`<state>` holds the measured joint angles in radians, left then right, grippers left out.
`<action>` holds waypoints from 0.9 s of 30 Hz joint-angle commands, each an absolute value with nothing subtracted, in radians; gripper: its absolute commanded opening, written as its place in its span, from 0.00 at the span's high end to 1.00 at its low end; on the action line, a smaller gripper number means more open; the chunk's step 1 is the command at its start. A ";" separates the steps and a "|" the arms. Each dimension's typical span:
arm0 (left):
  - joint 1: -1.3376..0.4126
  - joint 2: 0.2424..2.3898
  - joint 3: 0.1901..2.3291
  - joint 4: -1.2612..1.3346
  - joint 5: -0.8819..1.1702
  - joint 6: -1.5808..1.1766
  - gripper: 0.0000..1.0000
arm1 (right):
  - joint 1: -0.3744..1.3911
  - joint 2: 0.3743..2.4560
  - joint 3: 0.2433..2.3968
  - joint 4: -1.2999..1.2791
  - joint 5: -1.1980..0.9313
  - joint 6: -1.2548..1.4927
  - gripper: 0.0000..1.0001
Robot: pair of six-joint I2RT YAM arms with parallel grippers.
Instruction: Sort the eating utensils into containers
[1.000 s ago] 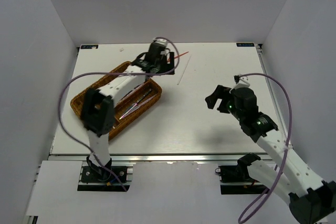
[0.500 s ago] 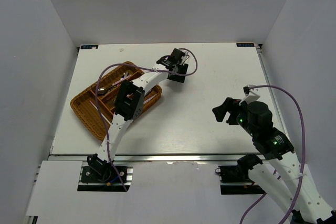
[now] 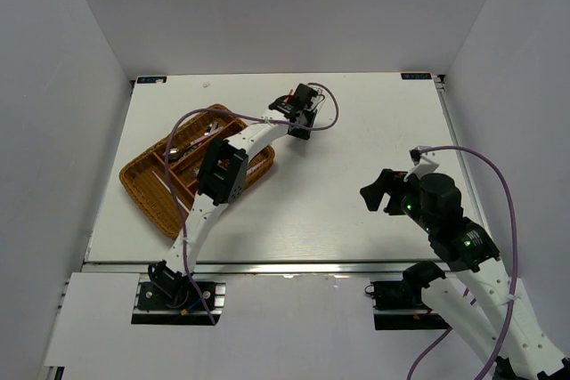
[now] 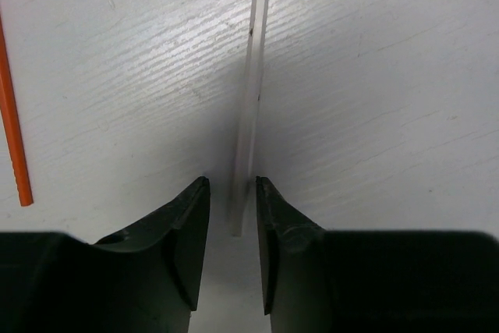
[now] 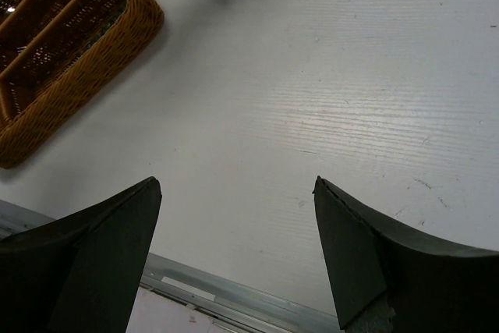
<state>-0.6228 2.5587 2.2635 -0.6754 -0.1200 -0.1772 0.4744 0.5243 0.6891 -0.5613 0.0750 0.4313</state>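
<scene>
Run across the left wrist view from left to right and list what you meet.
Red chopstick → one black finger → silver-white chopstick → the other black finger. The silver-white chopstick's near end lies in the gap of the left gripper.

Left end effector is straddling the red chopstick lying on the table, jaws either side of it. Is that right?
Not quite. The left end effector is straddling the silver-white chopstick, jaws either side of it; the red chopstick lies apart, off to the side. The left wrist view shows it.
</scene>
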 commanded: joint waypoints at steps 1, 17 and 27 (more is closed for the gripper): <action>-0.635 2.606 2.293 -0.724 -0.132 -0.163 0.61 | 0.471 0.505 0.707 -0.561 0.066 0.405 0.16; -0.650 2.631 2.221 -0.761 -0.107 -0.164 1.00 | 0.471 0.471 0.732 -0.586 0.064 0.397 0.16; -0.704 2.197 1.838 -0.486 -0.112 -0.302 1.00 | 0.471 0.469 0.738 -0.586 0.048 0.399 0.17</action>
